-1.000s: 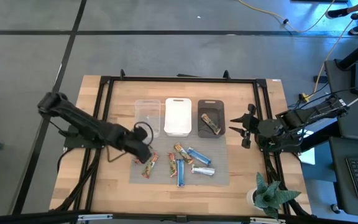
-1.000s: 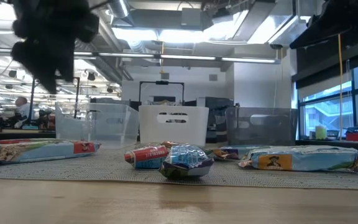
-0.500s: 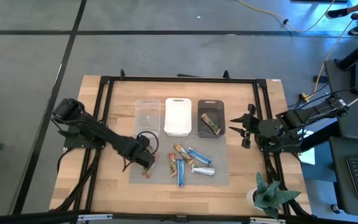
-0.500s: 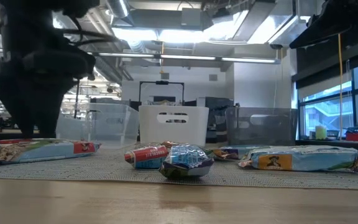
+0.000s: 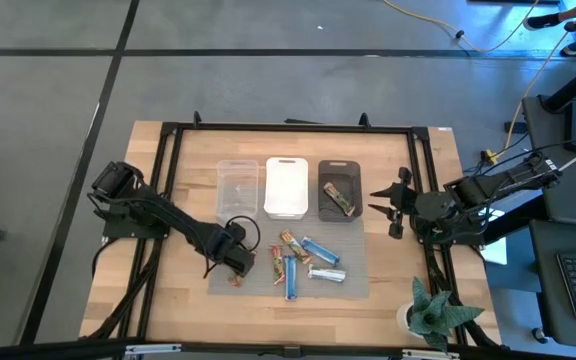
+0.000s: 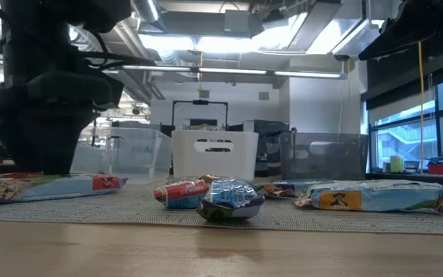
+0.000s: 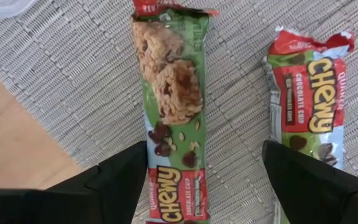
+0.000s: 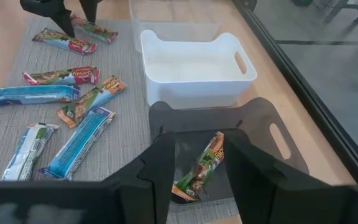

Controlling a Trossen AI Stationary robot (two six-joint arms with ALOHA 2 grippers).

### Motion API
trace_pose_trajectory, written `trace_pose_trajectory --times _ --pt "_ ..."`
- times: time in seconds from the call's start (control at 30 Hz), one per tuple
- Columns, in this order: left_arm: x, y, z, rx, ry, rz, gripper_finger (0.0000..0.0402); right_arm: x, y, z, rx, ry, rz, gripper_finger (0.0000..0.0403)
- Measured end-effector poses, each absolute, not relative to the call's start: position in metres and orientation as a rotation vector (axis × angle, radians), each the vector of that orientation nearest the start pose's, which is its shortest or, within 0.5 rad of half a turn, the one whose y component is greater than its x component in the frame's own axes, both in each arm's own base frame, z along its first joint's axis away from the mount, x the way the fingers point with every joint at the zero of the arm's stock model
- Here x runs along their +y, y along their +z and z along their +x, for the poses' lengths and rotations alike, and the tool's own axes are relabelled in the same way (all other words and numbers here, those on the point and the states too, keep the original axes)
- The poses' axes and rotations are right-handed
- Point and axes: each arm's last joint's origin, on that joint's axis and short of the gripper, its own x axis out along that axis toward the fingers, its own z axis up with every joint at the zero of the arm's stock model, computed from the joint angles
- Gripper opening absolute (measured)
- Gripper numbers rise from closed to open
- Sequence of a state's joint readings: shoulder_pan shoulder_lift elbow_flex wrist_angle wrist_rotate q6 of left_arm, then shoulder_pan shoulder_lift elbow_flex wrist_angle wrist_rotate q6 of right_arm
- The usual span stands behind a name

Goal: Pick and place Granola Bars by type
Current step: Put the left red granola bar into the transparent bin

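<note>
Several granola bars lie flat on a grey mat [image 5: 353,285]. My left gripper [image 7: 204,186] is open and low over the mat's left end [image 5: 239,262]. Its fingers stand on either side of one red-green bar [image 7: 173,112]. A second red-green bar [image 7: 309,118] lies just beside it, partly under one finger. I cannot tell whether the fingers touch either bar. My right gripper [image 5: 383,210] waits open to the right of the dark bin [image 5: 339,190]. One brown-orange bar [image 8: 201,168] lies in that bin.
A clear bin [image 5: 236,185], a white bin [image 5: 286,188] and the dark bin stand in a row at the mat's far edge. Blue [image 5: 320,252], silver-blue [image 5: 326,273] and brown-orange [image 5: 288,243] bars lie mid-mat. A potted plant [image 5: 430,312] stands at the near right corner.
My left gripper has come down from above the mat and moved a little toward the near edge, ending low over the red-green bars at the mat's left end. The bars and my right arm have kept still.
</note>
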State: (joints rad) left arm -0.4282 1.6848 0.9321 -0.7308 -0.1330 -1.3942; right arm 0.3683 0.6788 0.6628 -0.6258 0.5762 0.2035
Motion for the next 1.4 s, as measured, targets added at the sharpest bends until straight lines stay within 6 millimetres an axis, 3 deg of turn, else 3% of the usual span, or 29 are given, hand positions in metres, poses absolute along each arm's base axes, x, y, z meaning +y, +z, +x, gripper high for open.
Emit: trace_pose_trajectory --times 0.23,0.8,1.4 --pt "-0.1128 0.1459 0.2543 1.292 0.754 -0.766 0.0293 0.0336 0.2703 0.1308 0.547 -0.256 -0.098 0.0139" --pt "-0.111 0.146 0.2538 1.261 0.787 -0.74 0.0166 0.0336 0.2702 0.1308 0.548 -0.256 -0.098 0.0139" --pt "-0.1104 0.1461 0.2541 1.258 0.756 -0.677 0.0119 0.0336 0.2702 0.1307 0.548 -0.255 -0.099 0.0139"
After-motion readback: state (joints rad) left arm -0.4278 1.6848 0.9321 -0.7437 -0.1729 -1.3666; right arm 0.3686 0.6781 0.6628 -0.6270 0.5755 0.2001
